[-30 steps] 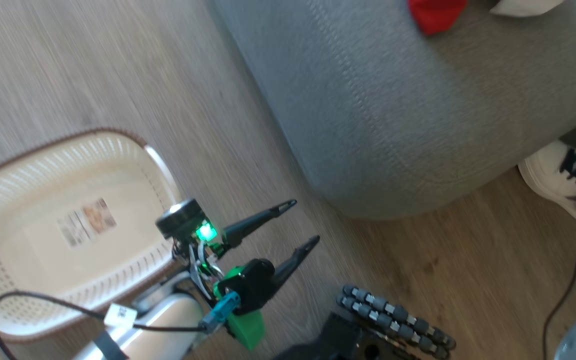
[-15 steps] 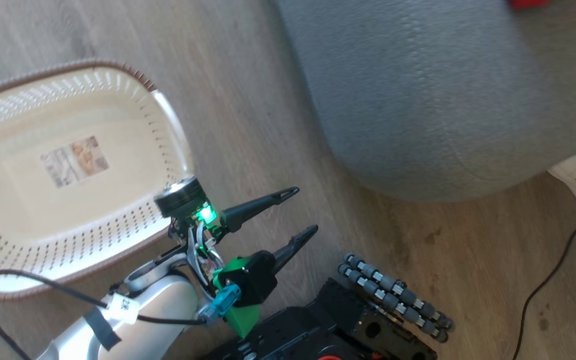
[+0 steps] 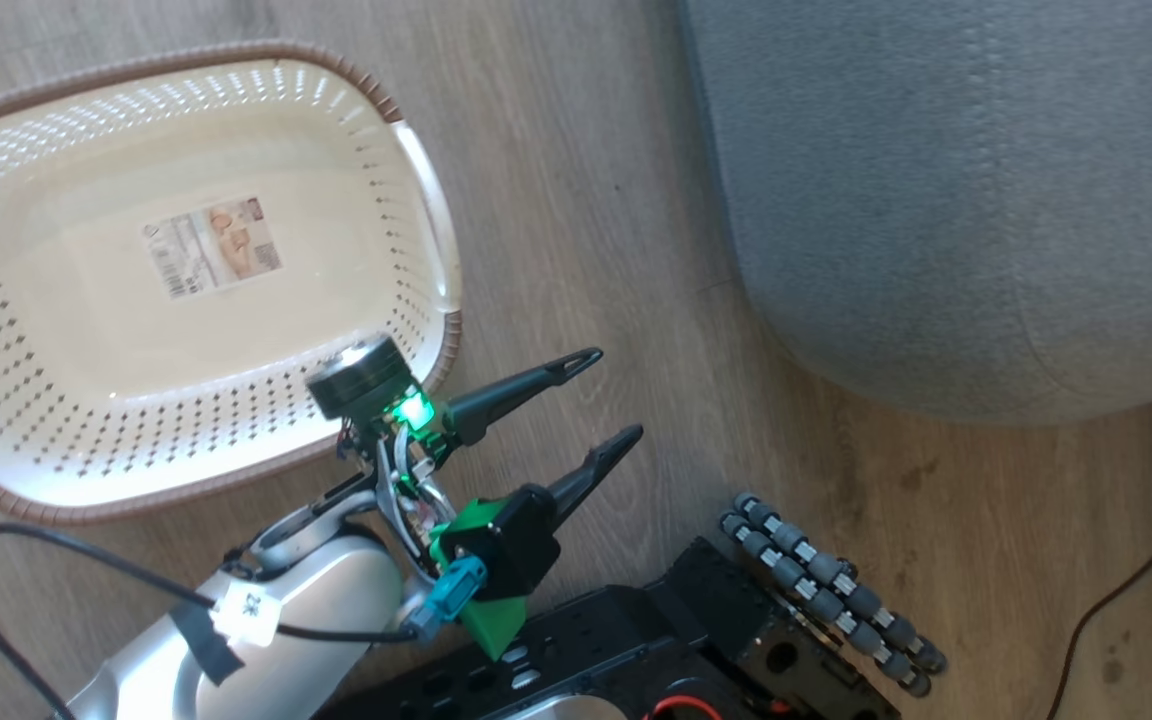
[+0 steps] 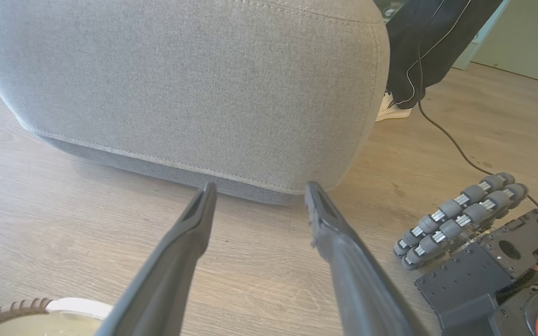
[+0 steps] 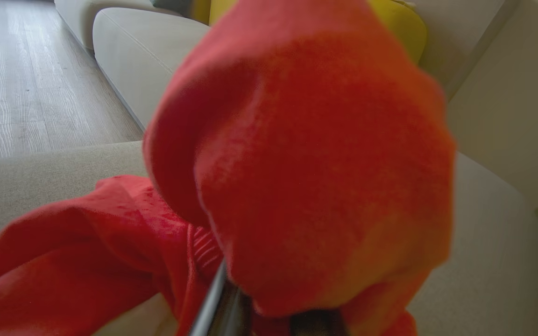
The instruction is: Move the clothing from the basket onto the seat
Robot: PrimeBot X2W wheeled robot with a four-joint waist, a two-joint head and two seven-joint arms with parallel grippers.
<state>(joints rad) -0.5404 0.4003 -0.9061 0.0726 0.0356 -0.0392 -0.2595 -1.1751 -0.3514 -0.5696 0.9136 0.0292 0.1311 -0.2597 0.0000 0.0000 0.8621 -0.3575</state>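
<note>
Hanging over the right gripper (image 5: 269, 312) in the right wrist view: the clothing (image 5: 315, 163), a bright red, soft, fleecy mass close to the lens, blurred at its edges. It hides most of both fingers; one dark finger (image 5: 217, 303) shows beneath the cloth. This claw is pinched on the fabric.

A second fold of red (image 5: 63, 261) lies on the seat (image 5: 484, 261) at lower left, creased, with a short ribbed patch where it meets the hanging piece. A yellow cushion (image 5: 409, 28) sits behind.

Head view: basket (image 3: 36, 400) on the wood floor, cream, perforated walls, brown braided rim, white handle. Nothing inside but a paper sticker (image 3: 213, 246) on its floor. Seat corner (image 3: 936, 200) at upper right, grey weave, rounded, well apart from the basket.

Left gripper (image 3: 616, 393) hangs over bare floor between basket and seat, fingers spread wide, nothing between them. Left wrist view agrees: claw (image 4: 260, 185) open and empty, pointing at the seat's lower seam (image 4: 180, 84); basket rim (image 4: 12, 310) at lower left.

A person's white shoe (image 4: 392, 109) stands by the seat's far corner.
</note>
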